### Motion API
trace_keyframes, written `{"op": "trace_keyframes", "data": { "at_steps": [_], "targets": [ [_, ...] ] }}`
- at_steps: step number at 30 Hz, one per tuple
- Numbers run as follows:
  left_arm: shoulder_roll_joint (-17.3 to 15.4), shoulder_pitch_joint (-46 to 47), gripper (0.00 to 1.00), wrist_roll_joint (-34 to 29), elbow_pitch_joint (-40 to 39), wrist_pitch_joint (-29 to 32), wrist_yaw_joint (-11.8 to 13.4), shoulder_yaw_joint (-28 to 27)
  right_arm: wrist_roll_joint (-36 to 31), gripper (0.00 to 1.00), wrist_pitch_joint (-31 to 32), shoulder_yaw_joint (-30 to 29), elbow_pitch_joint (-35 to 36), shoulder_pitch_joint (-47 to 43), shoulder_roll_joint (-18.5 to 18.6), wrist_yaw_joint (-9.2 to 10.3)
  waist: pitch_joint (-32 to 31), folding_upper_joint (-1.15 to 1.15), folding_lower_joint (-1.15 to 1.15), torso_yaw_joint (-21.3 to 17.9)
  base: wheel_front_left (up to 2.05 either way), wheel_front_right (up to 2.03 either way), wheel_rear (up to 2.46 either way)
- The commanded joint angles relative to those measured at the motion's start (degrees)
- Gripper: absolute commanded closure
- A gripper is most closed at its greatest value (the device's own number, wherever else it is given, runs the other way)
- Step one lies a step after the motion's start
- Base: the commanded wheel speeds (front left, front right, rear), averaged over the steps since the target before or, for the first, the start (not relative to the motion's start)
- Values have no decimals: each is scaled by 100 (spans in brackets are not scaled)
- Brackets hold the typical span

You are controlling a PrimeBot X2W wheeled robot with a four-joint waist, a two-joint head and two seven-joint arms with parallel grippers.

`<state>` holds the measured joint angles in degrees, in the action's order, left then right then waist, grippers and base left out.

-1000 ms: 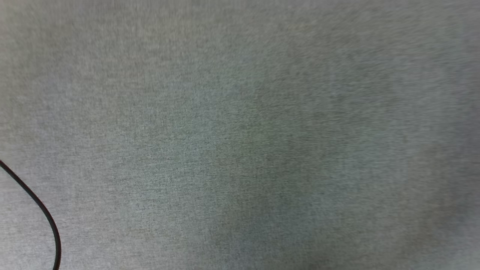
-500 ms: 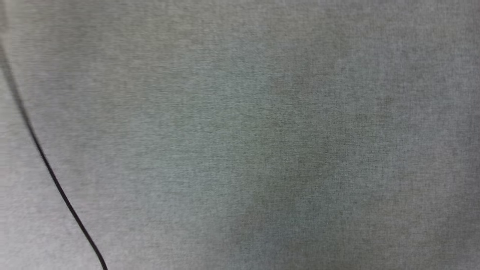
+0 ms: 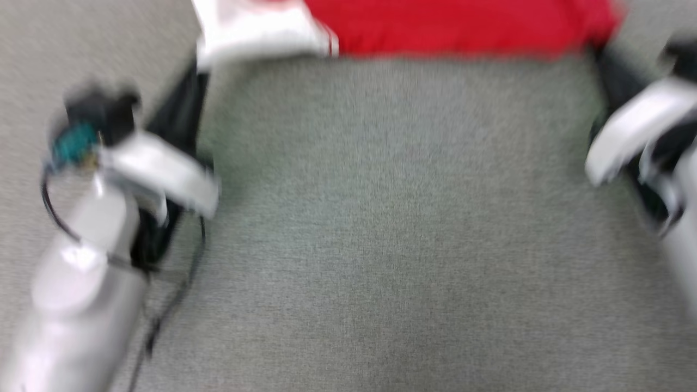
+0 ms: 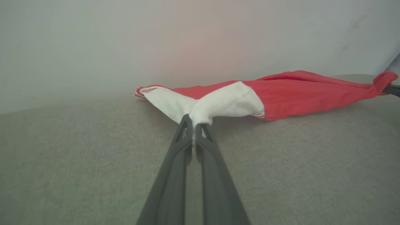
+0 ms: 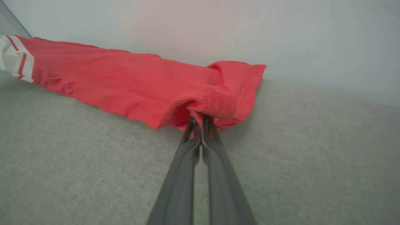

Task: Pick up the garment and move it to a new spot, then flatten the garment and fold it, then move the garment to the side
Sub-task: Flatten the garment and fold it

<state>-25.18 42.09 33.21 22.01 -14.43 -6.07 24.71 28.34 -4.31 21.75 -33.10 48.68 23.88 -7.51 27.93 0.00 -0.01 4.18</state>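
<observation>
My left hand pinches the garment by its white sleeve; my right hand pinches a red corner. The garment lies stretched between them on the surface, beside the wall. I judge that the two grips hold it taut for flattening.

garment on cloth surface, wall behind it
</observation>
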Motion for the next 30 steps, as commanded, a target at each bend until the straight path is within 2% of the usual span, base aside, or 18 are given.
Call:
{"op": "trace_keyframes", "data": {
  "at_steps": [1, 5, 13, 17, 30],
  "targets": [
    [5, -230, 100, 147, 21, 29, 25, -42, 89, 100, 6, 64, 26, -193, 50, 4, -440, 0, 1, 13, 0, 0, 0],
    [-224, -1192, 100, 325, -120, 271, 37, 51, 522, 100, 127, 331, 70, -890, 229, 4, -940, 0, 1, -51, 0, 0, 0],
    [-543, -2661, 100, 762, -758, 1028, 22, 395, 1542, 100, 530, 317, 251, -2110, 559, 5, -1812, 0, 1, -16, 0, 0, 0],
    [-906, -3432, 100, 919, -1389, 1448, 98, 540, 1980, 100, 791, 312, 642, -2847, 806, 4, -2170, 0, 1, -38, 0, 0, 0],
    [-2028, -5348, 100, 1816, -3170, 2618, 460, 599, 2432, 100, 1300, 165, 1842, -4484, 1307, 4, -2755, 0, 1, -66, 0, 0, 0]
  ]
}}
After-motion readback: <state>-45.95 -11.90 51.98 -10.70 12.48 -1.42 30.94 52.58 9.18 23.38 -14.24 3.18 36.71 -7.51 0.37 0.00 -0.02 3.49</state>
